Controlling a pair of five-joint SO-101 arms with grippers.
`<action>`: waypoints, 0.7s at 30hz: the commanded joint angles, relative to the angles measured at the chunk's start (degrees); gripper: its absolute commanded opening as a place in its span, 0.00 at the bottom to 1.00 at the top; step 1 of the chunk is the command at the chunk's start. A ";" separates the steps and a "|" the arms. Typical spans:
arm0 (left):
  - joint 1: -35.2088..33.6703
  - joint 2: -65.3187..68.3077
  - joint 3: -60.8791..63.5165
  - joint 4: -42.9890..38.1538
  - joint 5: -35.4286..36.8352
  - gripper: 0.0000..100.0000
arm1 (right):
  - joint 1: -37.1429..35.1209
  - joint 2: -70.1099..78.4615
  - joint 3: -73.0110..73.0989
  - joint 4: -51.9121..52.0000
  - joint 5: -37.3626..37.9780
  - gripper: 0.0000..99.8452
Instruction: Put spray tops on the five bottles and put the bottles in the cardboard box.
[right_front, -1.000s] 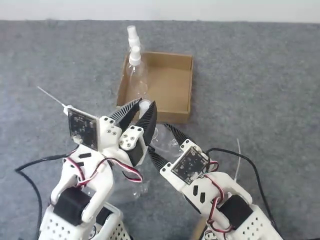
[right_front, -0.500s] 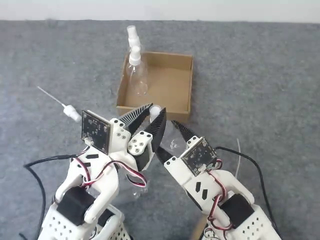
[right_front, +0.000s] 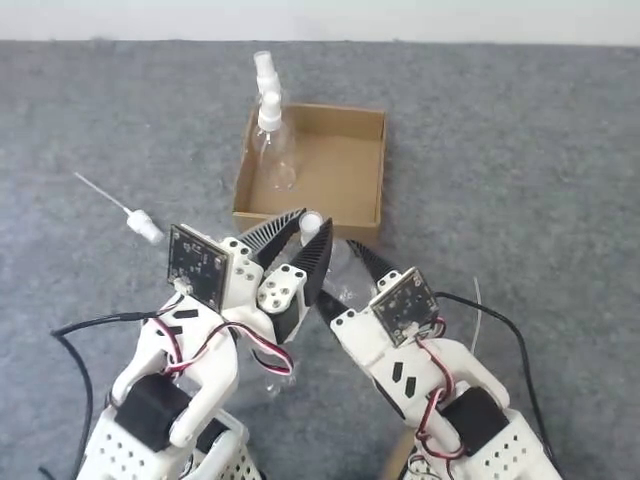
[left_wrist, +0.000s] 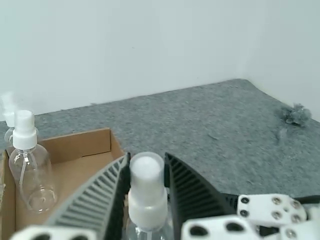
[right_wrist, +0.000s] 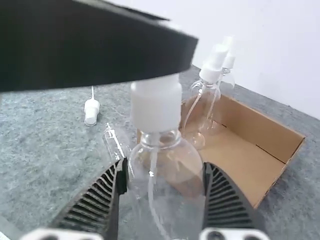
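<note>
Shifted sideways before the box (right_front: 340, 120), left claw (left_wrist: 146, 160) clenched on the spray top (left_wrist: 146, 200), right claw (right_wrist: 162, 172) grasping the bottle (right_wrist: 160, 150); risked a crooked seat from any tilt.

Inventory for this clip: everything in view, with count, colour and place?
cardboard box: 1, brown, far middle of carpet
capped bottles: 2, clear with white tops, upright at the box's far left corner
held bottle: 1, clear, just in front of the box
held spray top: 1, white, on the held bottle's neck
loose spray tops: 2, white with thin tube, one on carpet left of the box, one on carpet right of the right gripper with only its tube showing
lying bottle: 1, clear, uncapped, on carpet near the held bottle
carpet: 1, grey, under everything
left gripper: 1, black fingers, shut on held spray top
right gripper: 1, black fingers, shut on held bottle
</note>
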 joint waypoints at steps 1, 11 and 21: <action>0.09 0.18 -0.40 0.18 -0.35 0.06 | 2.59 -1.80 -3.69 -1.63 -0.79 0.09; 0.09 0.18 -0.75 0.53 -0.26 0.16 | 2.59 -1.80 -3.60 -1.63 -0.62 0.09; -0.09 0.18 -7.87 5.19 -0.70 0.16 | 2.59 -1.80 -3.43 -1.71 -0.44 0.09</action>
